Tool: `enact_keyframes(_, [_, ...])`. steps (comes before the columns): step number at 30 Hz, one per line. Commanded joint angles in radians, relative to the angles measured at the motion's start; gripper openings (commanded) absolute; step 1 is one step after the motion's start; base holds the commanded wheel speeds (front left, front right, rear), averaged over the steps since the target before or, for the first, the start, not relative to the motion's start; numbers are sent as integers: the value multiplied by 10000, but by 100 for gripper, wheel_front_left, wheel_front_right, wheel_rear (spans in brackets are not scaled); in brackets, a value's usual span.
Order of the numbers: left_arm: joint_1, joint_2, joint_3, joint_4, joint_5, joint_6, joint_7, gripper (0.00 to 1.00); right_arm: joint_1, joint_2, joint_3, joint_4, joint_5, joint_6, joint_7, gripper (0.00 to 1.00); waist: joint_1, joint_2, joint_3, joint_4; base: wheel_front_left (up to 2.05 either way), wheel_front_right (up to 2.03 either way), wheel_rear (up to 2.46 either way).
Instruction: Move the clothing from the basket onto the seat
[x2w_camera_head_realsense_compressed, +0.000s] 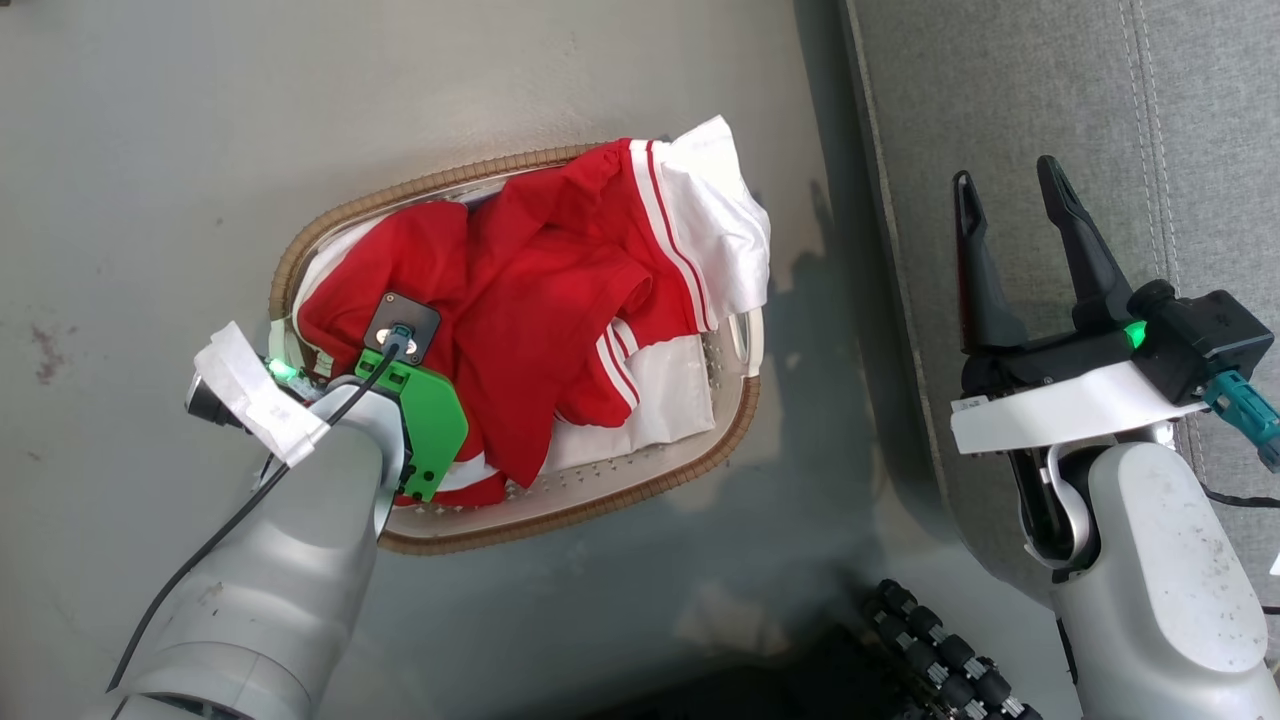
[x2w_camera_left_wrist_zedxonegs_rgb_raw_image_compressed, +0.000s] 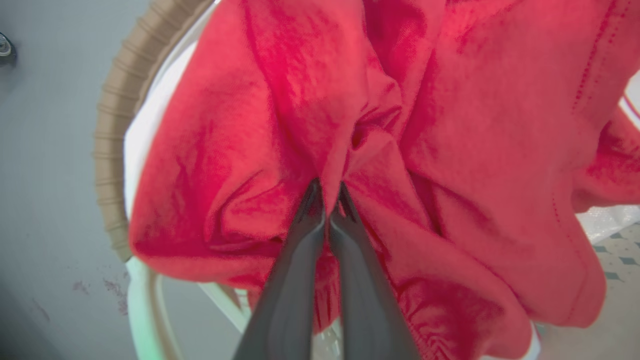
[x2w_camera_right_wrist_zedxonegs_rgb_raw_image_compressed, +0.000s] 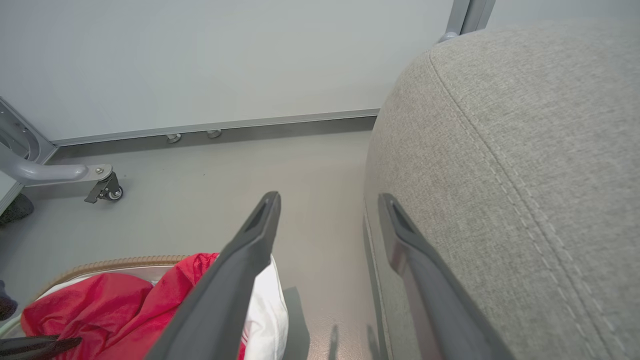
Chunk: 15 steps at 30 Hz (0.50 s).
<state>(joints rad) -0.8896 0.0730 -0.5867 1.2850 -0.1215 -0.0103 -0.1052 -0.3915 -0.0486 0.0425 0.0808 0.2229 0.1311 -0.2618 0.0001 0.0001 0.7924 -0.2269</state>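
Observation:
Red clothing (x2w_camera_head_realsense_compressed: 540, 290) with white panels and stripes is heaped in the oval basket (x2w_camera_head_realsense_compressed: 700, 470), which stands on the floor. My left arm reaches down into the basket's left end. In the left wrist view my left gripper (x2w_camera_left_wrist_zedxonegs_rgb_raw_image_compressed: 327, 200) is shut on a fold of the red clothing (x2w_camera_left_wrist_zedxonegs_rgb_raw_image_compressed: 450, 150), its two dark fingers pinching the cloth between them. My right gripper (x2w_camera_head_realsense_compressed: 1015, 200) hangs open over the edge of the grey seat (x2w_camera_head_realsense_compressed: 1010, 90), with nothing between its fingers. The right wrist view has that gripper (x2w_camera_right_wrist_zedxonegs_rgb_raw_image_compressed: 327, 207) beside the seat (x2w_camera_right_wrist_zedxonegs_rgb_raw_image_compressed: 525, 150), and the clothing (x2w_camera_right_wrist_zedxonegs_rgb_raw_image_compressed: 115, 310) low at the left.
A grey floor (x2w_camera_head_realsense_compressed: 150, 150) surrounds the basket. In the right wrist view a wheeled metal frame leg (x2w_camera_right_wrist_zedxonegs_rgb_raw_image_compressed: 100, 182) stands at the left by a pale wall (x2w_camera_right_wrist_zedxonegs_rgb_raw_image_compressed: 225, 60). A black ridged part (x2w_camera_head_realsense_compressed: 940, 655) of my base lies between my arms.

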Motion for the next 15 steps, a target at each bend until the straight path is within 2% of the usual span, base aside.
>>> enact_keyframes(1, [-8,59,-18,17,-59,-5,-64,0,-81,-33,-31,53,99,-7,-49,100,-1,-1,-50,15,0,0,0])
enact_keyframes(15, [917,-201,-532,-136,-256,-477,-1067,0,387,-34,-270,436,-368,-7,-49,100,-1,-1,-1446,695,0,0,0])
